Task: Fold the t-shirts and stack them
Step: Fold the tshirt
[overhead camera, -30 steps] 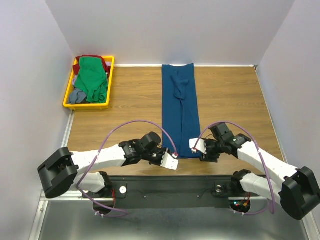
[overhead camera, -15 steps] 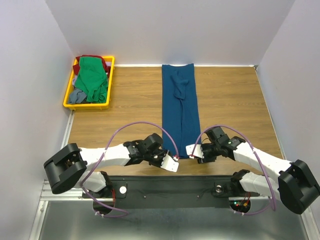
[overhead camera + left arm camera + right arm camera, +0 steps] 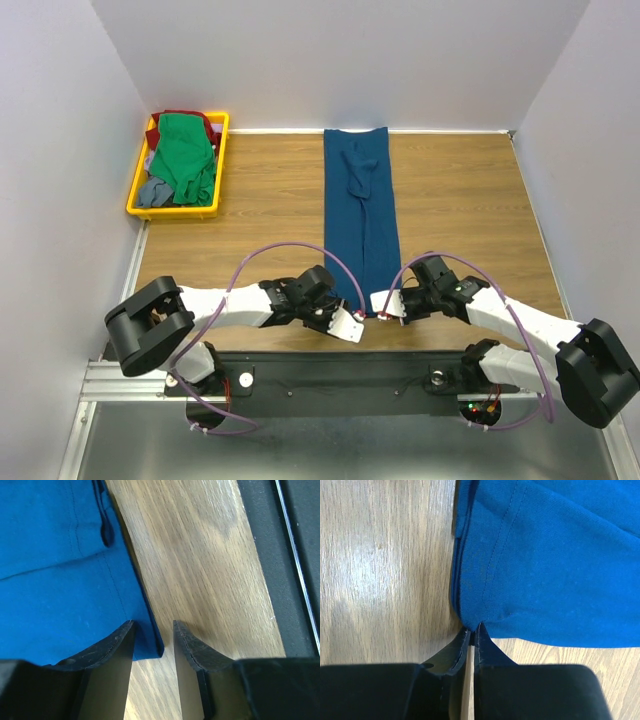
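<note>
A blue t-shirt [image 3: 360, 215], folded into a long narrow strip, lies down the middle of the wooden table. My left gripper [image 3: 352, 312] is open at the strip's near left corner. In the left wrist view the jaws [image 3: 153, 624] straddle that corner of the blue cloth [image 3: 60, 570] without pinching it. My right gripper [image 3: 388, 312] is at the near right corner. In the right wrist view it [image 3: 472, 628] is shut, with the corner of the cloth [image 3: 550, 565] pinched between its tips. Green [image 3: 185, 155], dark red [image 3: 185, 115] and grey-blue [image 3: 152, 190] t-shirts lie heaped at the far left.
A yellow tray [image 3: 172, 213] at the far left holds the heaped shirts. White walls close in the table at the back and both sides. A black rail [image 3: 340, 375] with the arm bases runs along the near edge.
The right gripper has closed on the strip's near right corner. The left gripper has slid right to the near left corner, its jaws a little wider.
</note>
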You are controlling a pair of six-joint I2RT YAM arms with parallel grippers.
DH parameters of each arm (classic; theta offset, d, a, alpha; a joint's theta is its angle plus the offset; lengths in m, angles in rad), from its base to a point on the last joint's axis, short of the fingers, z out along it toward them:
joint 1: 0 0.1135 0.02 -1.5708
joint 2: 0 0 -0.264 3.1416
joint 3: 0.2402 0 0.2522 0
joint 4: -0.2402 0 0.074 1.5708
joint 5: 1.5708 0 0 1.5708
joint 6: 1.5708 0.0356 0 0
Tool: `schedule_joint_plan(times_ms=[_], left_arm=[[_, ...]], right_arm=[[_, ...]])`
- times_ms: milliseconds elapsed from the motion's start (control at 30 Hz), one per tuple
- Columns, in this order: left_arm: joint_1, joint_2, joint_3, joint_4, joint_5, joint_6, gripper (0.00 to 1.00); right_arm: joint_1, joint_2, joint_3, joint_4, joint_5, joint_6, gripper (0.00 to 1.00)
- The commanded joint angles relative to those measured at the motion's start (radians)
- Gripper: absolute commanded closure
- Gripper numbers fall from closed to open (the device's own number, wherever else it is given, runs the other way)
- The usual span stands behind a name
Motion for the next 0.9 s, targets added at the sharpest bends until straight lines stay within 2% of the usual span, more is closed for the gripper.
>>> schedule_joint_plan(times_ms=[0, 167, 400, 533, 633, 700, 867], left_arm=[[-0.002, 0.011, 0.006, -0.023, -0.021, 0.003, 0.52], [-0.002, -0.010, 0.035, -0.032, -0.020, -0.012, 0.51], [0.021, 0.071, 0.084, -0.129, 0.008, 0.020, 0.51], [0.038, 0.129, 0.104, -0.167, 0.023, 0.037, 0.54], [0.049, 0.174, 0.124, -0.186, 0.031, 0.048, 0.67], [0.064, 0.180, 0.138, -0.189, 0.042, 0.045, 0.79], [0.072, 0.152, 0.175, -0.225, 0.072, 0.023, 0.97]], right_arm=[[0.007, 0.008, -0.024, -0.018, 0.038, 0.019, 0.99], [0.007, 0.008, -0.020, -0.018, 0.043, 0.023, 0.99], [0.007, -0.012, -0.027, -0.022, 0.046, 0.017, 1.00], [0.007, -0.022, -0.037, -0.022, 0.049, 0.011, 1.00], [0.009, -0.024, -0.037, -0.022, 0.048, 0.014, 1.00], [0.007, -0.026, -0.031, -0.027, 0.046, 0.031, 0.99], [0.007, -0.087, -0.007, -0.081, 0.026, 0.045, 0.99]])
